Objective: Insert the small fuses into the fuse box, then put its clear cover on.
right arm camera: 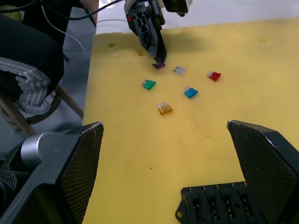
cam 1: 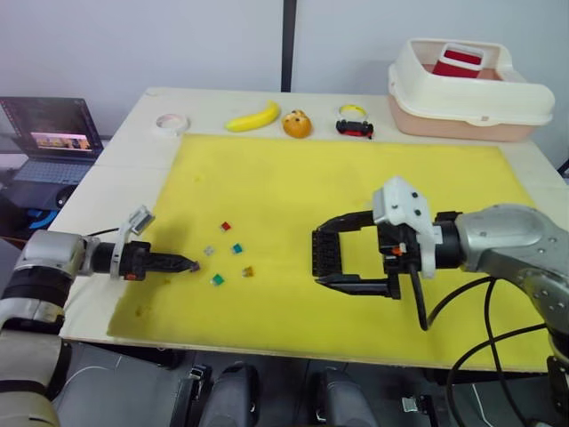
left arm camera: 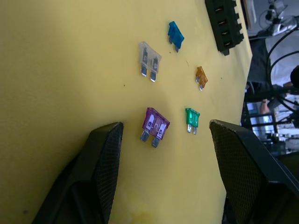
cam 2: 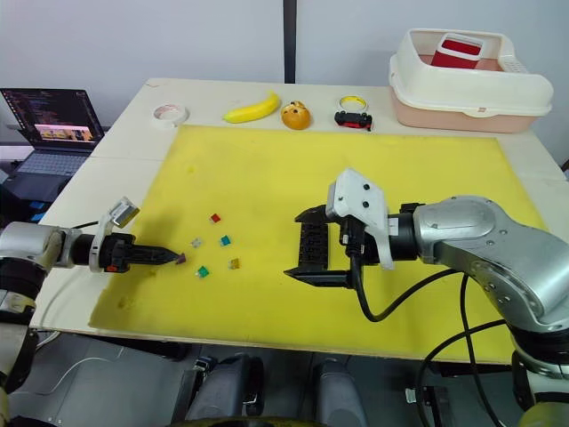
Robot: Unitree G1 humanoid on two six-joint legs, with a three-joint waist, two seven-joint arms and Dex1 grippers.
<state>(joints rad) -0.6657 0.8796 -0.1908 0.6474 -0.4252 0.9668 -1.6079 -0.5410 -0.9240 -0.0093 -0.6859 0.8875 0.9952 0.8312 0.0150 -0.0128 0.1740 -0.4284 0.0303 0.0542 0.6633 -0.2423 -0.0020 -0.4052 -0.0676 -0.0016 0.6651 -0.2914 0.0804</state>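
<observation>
Several small fuses lie loose on the yellow mat (cam 1: pixel 356 178): red (cam 1: pixel 226 226), grey (cam 1: pixel 209 250), teal (cam 1: pixel 237 248), amber (cam 1: pixel 248 271) and green (cam 1: pixel 217 279). A purple fuse (left arm camera: pixel 155 125) lies flat on the mat between the fingers of my open left gripper (cam 1: pixel 188 264). To the right, the black fuse box (cam 1: pixel 325 252) sits on the mat between the spread fingers of my right gripper (cam 1: pixel 318 256), which is open. The box's slots look empty in the right wrist view. The clear cover is out of view.
Along the table's far edge are a tape roll (cam 1: pixel 170 122), a banana (cam 1: pixel 253 116), an orange toy (cam 1: pixel 298 124), a black-and-red toy car (cam 1: pixel 355 128) and a large cream bin (cam 1: pixel 467 89). A laptop (cam 1: pixel 49 138) stands off the table's left side.
</observation>
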